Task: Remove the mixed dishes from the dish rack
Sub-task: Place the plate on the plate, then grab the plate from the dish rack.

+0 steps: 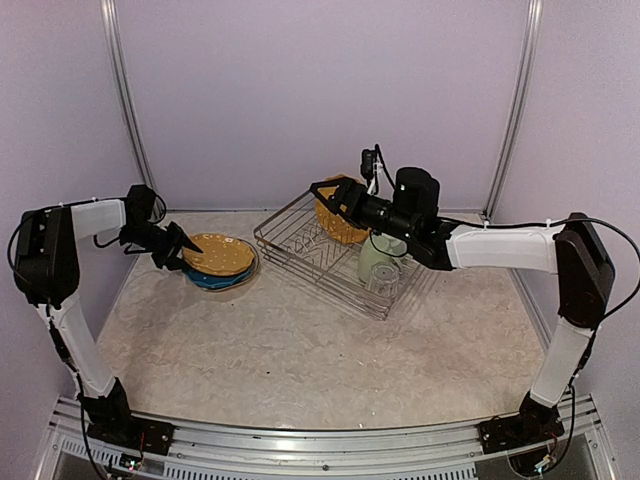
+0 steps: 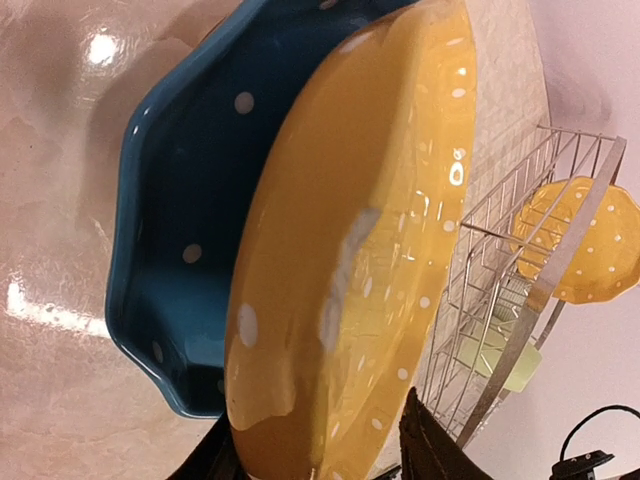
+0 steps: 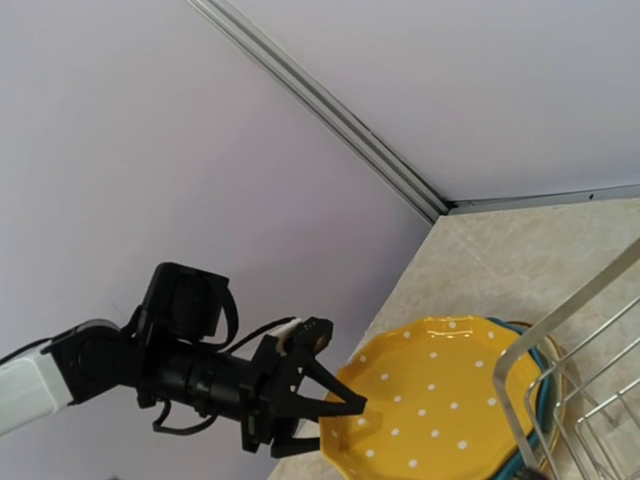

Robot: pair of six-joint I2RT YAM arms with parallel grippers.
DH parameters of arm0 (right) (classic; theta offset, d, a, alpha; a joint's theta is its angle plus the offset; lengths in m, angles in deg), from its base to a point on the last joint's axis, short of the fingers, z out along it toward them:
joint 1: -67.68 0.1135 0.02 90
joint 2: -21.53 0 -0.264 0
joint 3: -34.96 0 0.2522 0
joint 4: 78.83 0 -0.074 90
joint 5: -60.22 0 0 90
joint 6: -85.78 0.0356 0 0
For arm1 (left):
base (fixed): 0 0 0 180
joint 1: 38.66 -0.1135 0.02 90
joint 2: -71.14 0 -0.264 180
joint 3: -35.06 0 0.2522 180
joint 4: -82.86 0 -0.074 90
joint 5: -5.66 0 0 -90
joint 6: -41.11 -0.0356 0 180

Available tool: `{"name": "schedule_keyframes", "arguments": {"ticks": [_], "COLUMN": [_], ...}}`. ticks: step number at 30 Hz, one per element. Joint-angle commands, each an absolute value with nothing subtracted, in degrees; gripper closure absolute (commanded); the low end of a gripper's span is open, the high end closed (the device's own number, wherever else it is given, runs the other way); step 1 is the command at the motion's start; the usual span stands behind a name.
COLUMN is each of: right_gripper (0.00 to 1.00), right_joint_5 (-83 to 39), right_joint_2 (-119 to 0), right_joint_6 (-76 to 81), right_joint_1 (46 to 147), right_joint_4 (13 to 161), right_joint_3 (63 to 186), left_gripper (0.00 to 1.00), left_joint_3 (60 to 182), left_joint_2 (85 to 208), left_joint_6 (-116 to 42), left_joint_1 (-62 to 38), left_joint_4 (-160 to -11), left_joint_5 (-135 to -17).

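An orange scalloped plate lies on the blue white-dotted plate at the left of the table. Both show in the left wrist view, orange over blue. My left gripper is opening at the orange plate's near rim, one finger above and one below, as the right wrist view shows. The dish rack holds a second orange plate standing upright, a pale green mug and a clear glass. My right gripper hovers at that plate's top edge; its jaws do not show clearly.
The rack's wire corner is close to the stacked plates on their right. Purple walls with metal rails close off the back and sides. Bare marble-patterned tabletop lies in front of the rack and plates.
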State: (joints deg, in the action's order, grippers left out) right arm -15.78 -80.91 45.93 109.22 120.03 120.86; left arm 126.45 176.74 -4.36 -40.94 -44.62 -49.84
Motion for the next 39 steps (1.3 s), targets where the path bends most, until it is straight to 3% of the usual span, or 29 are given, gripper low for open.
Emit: {"name": "schedule_keyframes", "arguments": {"ticks": [1, 11, 19, 28, 39], "right_gripper": [0.18, 0.18, 0.18, 0.18, 0.11], "right_joint_5": [-16.6, -17.1, -17.3, -19.0, -29.2], "right_joint_2": [-78.5, -78.9, -79.2, -79.5, -79.1], "right_joint_6": [45.2, 45.0, 44.8, 42.3, 29.9], "right_joint_1": [108.8, 108.8, 108.7, 108.6, 106.6], "right_joint_4": [119.9, 119.7, 119.4, 116.4, 98.6], "right_joint_3": [119.6, 119.3, 119.5, 120.4, 126.7], "left_gripper": [0.48, 0.3, 0.28, 0.19, 0.18], "left_joint_3": [128.3, 130.6, 130.4, 122.6, 122.0], "left_joint_2": [174.4, 174.3, 172.9, 162.5, 155.1], "left_joint_6": [-5.4, -5.7, -5.3, -5.8, -9.6], "left_joint_1": [-41.1, -41.5, -41.9, -41.9, -37.0], "left_joint_4": [-46.2, -41.3, -41.1, -53.0, -54.1], "left_joint_5": [-48.9, -54.3, -56.9, -52.8, -56.4]}}
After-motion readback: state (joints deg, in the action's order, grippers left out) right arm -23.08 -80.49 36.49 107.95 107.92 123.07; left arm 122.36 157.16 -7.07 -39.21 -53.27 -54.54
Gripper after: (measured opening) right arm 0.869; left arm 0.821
